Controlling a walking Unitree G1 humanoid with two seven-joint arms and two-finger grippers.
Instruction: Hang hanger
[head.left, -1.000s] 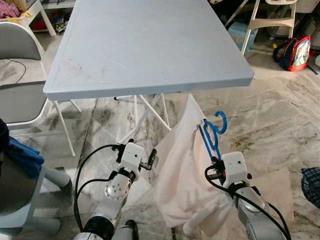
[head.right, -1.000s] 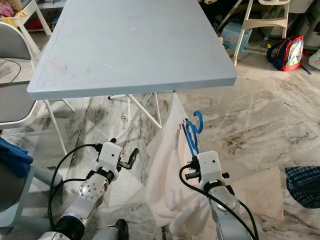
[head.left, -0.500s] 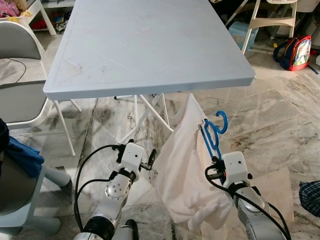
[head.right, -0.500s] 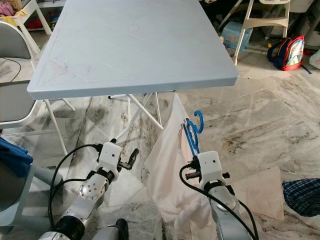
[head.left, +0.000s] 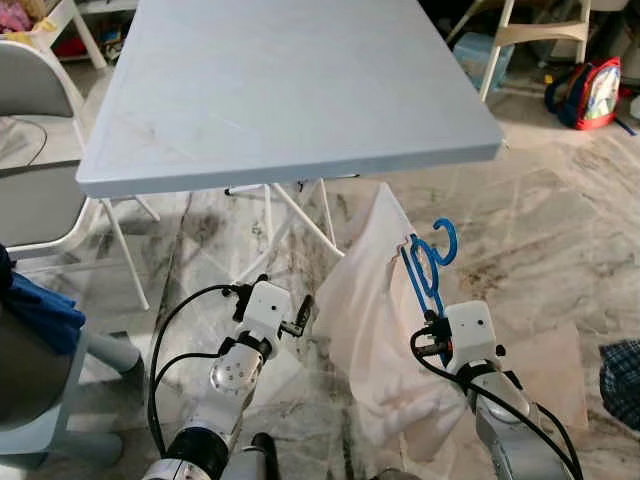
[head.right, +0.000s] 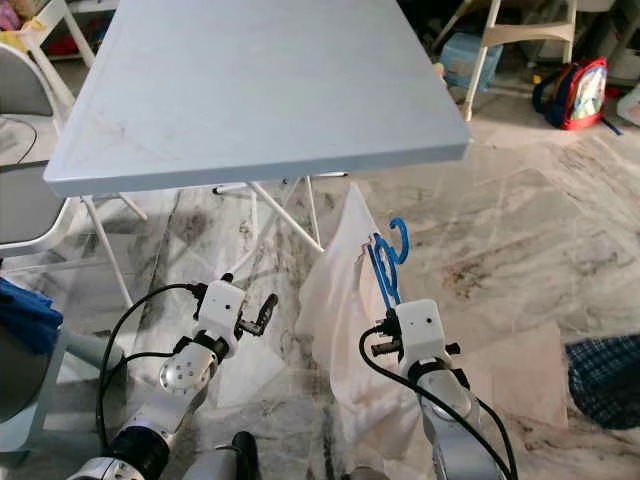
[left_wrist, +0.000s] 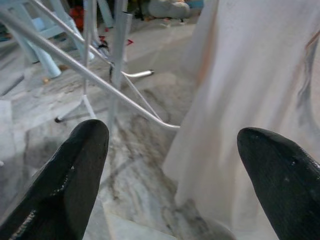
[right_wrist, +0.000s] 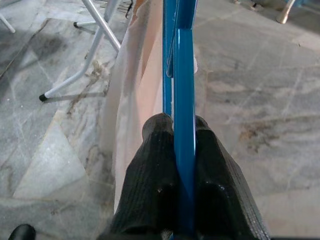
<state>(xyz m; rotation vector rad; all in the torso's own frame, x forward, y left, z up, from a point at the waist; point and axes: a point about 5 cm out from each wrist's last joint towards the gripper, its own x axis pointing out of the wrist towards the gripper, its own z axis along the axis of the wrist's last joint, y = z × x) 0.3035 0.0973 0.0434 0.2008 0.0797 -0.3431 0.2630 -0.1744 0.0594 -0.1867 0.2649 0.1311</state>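
Right gripper (right_wrist: 175, 150): jaws clamped tight on the lower bar of the blue hanger (head.left: 425, 270), which stands upright above the wrist, hook at top.
Left gripper (left_wrist: 175, 170): jaws spread wide, holding nothing, hovering just beside the cloth.
White garment (head.left: 375, 330): draped on the hanger, hanging low between the two arms, hem near the marble floor (head.left: 540, 240) (possibly touching it; folds hide the bottom edge).
Hanger position: below and just in front of the tabletop (head.left: 290, 90) edge, near its right corner; hook not on anything yet.
Risk, grip: hold is narrow and low on the bar; the garment's weight could twist the hanger in the jaws.
Risk, snag: cloth hangs close to the table legs (left_wrist: 115, 65) and could catch as the arm lifts.
Risk, slip: garment could slide off a tilted hanger.
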